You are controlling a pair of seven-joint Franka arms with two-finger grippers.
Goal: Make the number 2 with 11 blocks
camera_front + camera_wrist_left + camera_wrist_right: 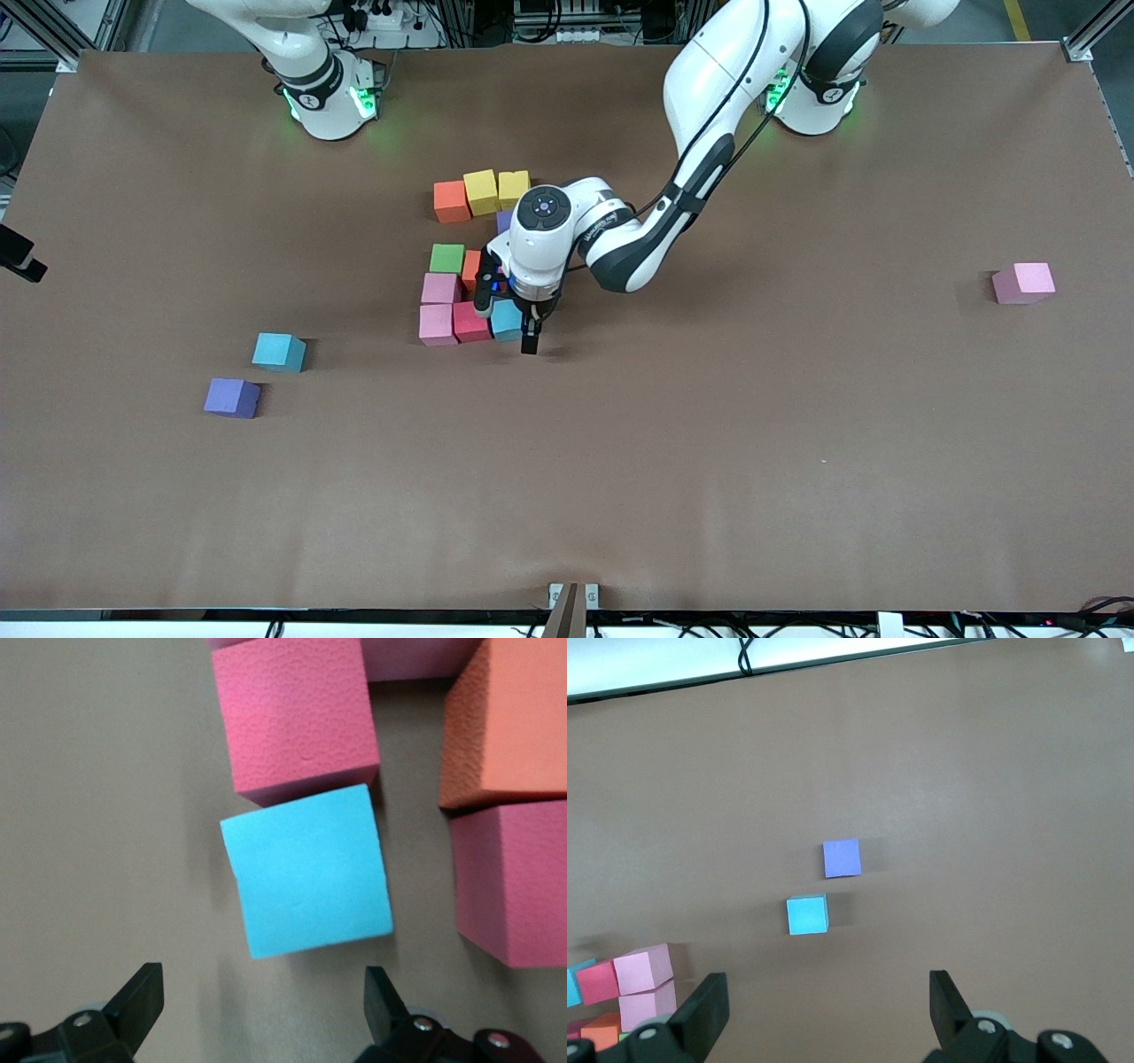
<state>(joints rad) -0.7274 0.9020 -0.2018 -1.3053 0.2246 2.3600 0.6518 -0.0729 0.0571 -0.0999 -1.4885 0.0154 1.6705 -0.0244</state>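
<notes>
The number 2 (471, 266) stands mid-table as touching cubes. Its farthest row is orange (452, 201), yellow (481, 191), yellow (514, 188). A purple cube (503, 220) is partly hidden by the left arm. Then come green (447, 258) and orange (470, 266), then pink (440, 288). The nearest row is pink (438, 323), red (471, 322), light blue (507, 319). My left gripper (507, 323) is open just over that light blue cube (306, 870), which sits slightly turned against the red one (297, 718); its fingertips (142, 992) hold nothing. My right gripper (824, 992) is open and empty, high up; its arm waits.
Loose cubes lie apart from the digit: a light blue one (279, 352) and a purple one (232, 397) toward the right arm's end, also in the right wrist view (807, 914) (842, 858). A pink cube (1023, 283) lies toward the left arm's end.
</notes>
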